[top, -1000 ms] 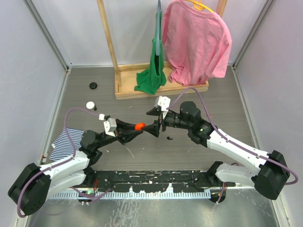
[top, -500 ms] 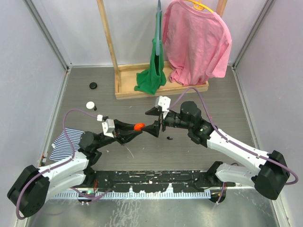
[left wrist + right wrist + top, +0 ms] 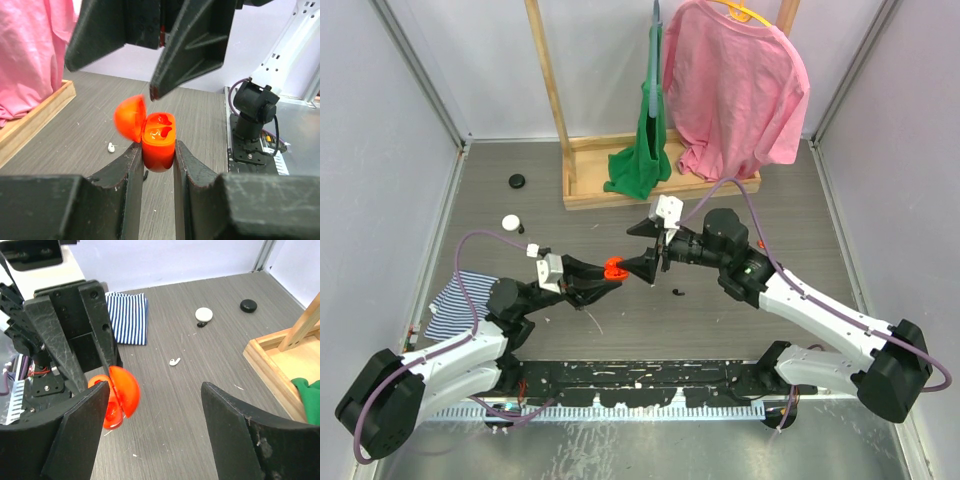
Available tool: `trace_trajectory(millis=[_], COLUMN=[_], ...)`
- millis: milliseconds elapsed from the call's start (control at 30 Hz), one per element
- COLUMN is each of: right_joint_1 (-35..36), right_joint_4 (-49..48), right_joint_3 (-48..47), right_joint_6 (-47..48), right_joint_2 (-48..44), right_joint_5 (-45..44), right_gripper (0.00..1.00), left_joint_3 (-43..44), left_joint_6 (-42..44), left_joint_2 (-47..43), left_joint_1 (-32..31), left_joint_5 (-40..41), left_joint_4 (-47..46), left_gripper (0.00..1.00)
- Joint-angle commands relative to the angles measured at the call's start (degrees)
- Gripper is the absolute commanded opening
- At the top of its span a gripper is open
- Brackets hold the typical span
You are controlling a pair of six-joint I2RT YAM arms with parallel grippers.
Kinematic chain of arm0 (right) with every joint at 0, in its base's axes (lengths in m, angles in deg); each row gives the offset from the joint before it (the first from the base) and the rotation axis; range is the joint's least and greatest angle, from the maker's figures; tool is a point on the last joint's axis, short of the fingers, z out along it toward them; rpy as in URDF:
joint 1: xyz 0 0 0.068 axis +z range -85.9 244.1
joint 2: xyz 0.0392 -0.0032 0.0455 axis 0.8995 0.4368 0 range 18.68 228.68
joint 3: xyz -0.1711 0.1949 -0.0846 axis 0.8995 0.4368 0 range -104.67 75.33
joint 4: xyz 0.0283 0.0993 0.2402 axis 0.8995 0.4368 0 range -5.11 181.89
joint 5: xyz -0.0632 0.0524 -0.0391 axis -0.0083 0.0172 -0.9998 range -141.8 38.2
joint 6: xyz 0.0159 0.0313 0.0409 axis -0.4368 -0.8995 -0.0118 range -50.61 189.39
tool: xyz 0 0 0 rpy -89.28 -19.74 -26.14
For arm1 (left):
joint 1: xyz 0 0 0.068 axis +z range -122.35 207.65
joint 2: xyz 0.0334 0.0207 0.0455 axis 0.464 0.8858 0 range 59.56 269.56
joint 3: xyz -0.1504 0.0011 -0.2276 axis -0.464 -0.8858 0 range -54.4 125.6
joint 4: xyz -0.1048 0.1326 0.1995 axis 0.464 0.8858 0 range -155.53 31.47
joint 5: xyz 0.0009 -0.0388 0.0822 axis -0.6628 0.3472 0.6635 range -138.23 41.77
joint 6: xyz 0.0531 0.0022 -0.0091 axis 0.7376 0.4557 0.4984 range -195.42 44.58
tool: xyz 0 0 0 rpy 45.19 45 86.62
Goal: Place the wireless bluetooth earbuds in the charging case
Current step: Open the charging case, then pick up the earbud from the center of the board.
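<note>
Orange, likely light and slick, the charging case [image 3: 159,142] hangs lid-open in the left gripper [image 3: 158,155]; right gripper [image 3: 155,392] gapes empty alongside; the earbud [image 3: 174,361] on the table [image 3: 210,350] wants a gentle pinch.

This is a robotics lab cell, not a home: a grey wood-grain table [image 3: 800,200] is boxed in by plain pale panels [image 3: 370,180] on aluminium posts [image 3: 420,72]. A cabled left arm [image 3: 450,350] and right arm [image 3: 820,312] are bolted to a black rail [image 3: 650,385] at its near edge. A wooden rack [image 3: 552,100] with a pink shirt [image 3: 735,90] and green cloth [image 3: 642,165] stands on the tabletop itself.
</note>
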Motion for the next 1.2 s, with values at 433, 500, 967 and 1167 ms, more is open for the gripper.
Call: trace_trajectory(millis=[433,500,967,1167], right_joint_1=[-0.4,-0.5,-5.2,-10.2], right_joint_4=[8.1,10.6,31.0,38.8], right_joint_3=[-9.5,-9.6,-4.7,-2.9], right_joint_6=[-1.6,-3.1,-20.1,-27.5], right_joint_2=[0.4,0.1,-2.2,-3.6], right_joint_5=[-10.2,-14.2,-45.7,-49.4], right_gripper=[0.83,0.84,0.93,0.97], left_joint_3=[0.5,0.4,0.1,0.2], left_joint_6=[1.8,2.4,4.4,4.7], left_joint_2=[-1.6,-2.2,-4.0,-3.0], left_joint_1=[-0.3,-0.2,-0.3,-0.3], left_joint_5=[4.5,6.4,11.3,9.9], left_joint_4=[-0.8,0.5,4.5,4.2], left_gripper=[0.00,0.00,0.00,0.00])
